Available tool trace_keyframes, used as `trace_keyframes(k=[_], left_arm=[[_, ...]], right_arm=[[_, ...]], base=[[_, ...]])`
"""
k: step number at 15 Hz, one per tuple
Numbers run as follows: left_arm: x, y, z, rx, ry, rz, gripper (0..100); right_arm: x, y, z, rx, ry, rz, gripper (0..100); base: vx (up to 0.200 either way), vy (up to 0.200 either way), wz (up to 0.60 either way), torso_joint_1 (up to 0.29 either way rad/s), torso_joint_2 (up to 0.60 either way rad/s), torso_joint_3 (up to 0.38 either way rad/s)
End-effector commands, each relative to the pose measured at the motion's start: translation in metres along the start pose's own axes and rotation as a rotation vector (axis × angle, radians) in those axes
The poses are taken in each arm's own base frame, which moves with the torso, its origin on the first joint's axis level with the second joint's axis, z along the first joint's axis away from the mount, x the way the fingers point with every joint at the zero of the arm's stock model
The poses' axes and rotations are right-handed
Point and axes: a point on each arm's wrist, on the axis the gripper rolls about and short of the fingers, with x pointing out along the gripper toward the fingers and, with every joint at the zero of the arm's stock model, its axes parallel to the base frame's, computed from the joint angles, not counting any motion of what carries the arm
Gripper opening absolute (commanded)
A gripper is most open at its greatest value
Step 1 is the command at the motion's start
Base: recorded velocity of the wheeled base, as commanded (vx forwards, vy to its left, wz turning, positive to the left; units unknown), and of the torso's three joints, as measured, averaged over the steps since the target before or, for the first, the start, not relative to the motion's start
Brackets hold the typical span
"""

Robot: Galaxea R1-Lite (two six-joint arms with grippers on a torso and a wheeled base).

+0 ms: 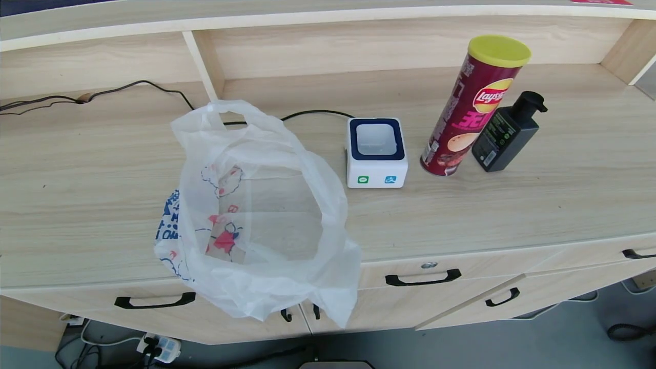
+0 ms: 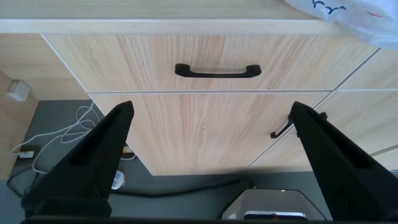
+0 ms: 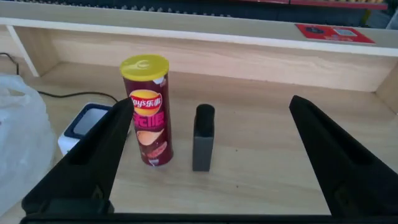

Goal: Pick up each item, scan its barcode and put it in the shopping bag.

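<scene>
I am holding my left gripper (image 2: 211, 109) and right gripper (image 3: 211, 102) spread wide, empty. The chip can (image 1: 469, 110) and pump bottle (image 1: 505, 134) are standing right of the scanner (image 1: 376, 152), shopping bag (image 1: 256, 215) left.

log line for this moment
left gripper: jaws open, facing drawer | right gripper: jaws open, facing counter | chip can, black pump bottle: upright right of scanner | shopping bag: open, empty

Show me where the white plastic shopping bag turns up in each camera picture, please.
Head view: shopping bag left of centre, mouth open, drooping over the counter front edge.
Left wrist view: a corner of it hanging over the counter edge, above the drawer fronts.
Right wrist view: its side, beyond the scanner from the chips can.
Shared landmark: the wooden counter.
</scene>
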Motion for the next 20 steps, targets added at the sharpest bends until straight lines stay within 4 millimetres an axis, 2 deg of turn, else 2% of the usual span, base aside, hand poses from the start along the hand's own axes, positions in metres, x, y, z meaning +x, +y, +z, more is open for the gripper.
trace_keyframes(k=[1, 5, 7, 10, 17, 20], left_arm=[[0.0, 0.0, 0.0, 0.0, 0.001, -0.001, 100], [0.0, 0.0, 0.0, 0.0, 0.001, -0.001, 100], [0.0, 0.0, 0.0, 0.0, 0.001, -0.001, 100], [0.0, 0.0, 0.0, 0.0, 0.001, 0.001, 100], [0.0, 0.0, 0.0, 0.002, 0.001, -0.001, 100], [0.0, 0.0, 0.0, 0.002, 0.001, -0.001, 100]], right_arm=[[0.116, 0.016, -0.027, 0.039, -0.022, 0.124, 100], [0.167, 0.041, -0.037, 0.056, -0.089, 0.131, 100], [0.179, 0.045, -0.047, 0.056, -0.099, 0.13, 100], [0.183, 0.048, -0.059, 0.058, -0.118, 0.13, 100], [0.183, 0.054, -0.062, 0.066, -0.111, 0.148, 100], [0.184, 0.07, -0.066, 0.073, -0.102, 0.182, 100]], base=[[0.0, 0.0, 0.0, 0.0, 0.0, 0.0], [0.0, 0.0, 0.0, 0.0, 0.0, 0.0], [0.0, 0.0, 0.0, 0.0, 0.0, 0.0], [0.0, 0.0, 0.0, 0.0, 0.0, 0.0], [0.0, 0.0, 0.0, 0.0, 0.0, 0.0], [0.0, 0.0, 0.0, 0.0, 0.0, 0.0]])
